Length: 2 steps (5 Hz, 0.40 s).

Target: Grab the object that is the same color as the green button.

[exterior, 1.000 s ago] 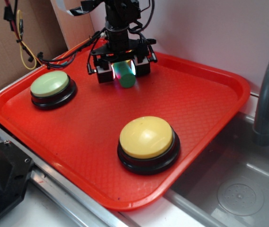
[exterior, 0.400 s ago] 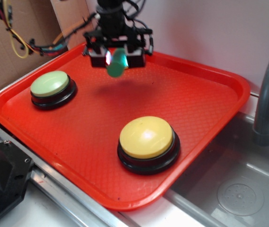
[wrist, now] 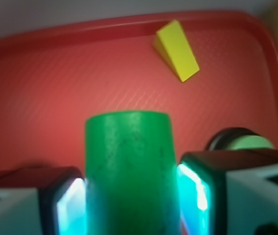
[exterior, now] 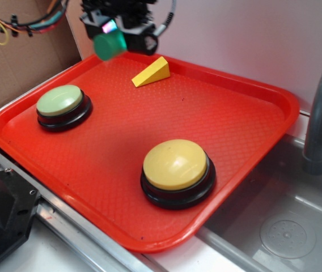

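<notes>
My gripper (exterior: 114, 35) is shut on the dark green cylinder block (exterior: 109, 46) and holds it in the air above the left part of the red tray (exterior: 246, 96). In the wrist view the cylinder (wrist: 129, 166) fills the gap between the two glowing pads (wrist: 194, 188). The pale green dome button (exterior: 60, 101) on its black base sits on the tray's left side, below and beside the gripper; its edge shows in the wrist view (wrist: 246, 142).
A yellow wedge block (exterior: 151, 72) lies near the tray's far edge, also in the wrist view (wrist: 176, 50). A yellow dome button (exterior: 176, 165) stands at the tray's front. A grey sink (exterior: 286, 226) and faucet (exterior: 321, 113) are at right. Cardboard (exterior: 19, 51) and cables stand at left.
The gripper has risen off the tray and moved left and toward the front with the green cylinder in it. The yellow wedge, earlier hidden behind the gripper, is now in view.
</notes>
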Available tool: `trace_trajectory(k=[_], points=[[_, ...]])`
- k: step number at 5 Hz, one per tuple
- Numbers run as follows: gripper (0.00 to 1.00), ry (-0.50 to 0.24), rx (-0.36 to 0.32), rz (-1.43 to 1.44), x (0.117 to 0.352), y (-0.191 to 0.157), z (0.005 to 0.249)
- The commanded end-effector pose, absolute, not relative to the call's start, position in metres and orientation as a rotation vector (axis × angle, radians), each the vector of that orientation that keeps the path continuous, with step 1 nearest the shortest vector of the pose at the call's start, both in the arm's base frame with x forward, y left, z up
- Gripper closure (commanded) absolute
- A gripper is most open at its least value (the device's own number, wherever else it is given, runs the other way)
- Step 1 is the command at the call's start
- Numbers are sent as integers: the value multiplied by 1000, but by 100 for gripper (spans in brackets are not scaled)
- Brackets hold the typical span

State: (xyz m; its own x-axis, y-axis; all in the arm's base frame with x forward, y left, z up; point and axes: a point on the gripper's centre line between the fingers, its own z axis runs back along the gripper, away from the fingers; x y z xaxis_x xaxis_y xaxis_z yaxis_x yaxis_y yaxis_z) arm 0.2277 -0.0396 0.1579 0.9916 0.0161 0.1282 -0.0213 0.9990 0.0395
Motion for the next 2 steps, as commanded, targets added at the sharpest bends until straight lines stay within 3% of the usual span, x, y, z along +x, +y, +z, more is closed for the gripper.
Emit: trace_trajectory(k=[1, 2], points=[[100, -221, 5, -93, 196, -24, 187], [100, -204, 6, -60, 197, -11, 187]])
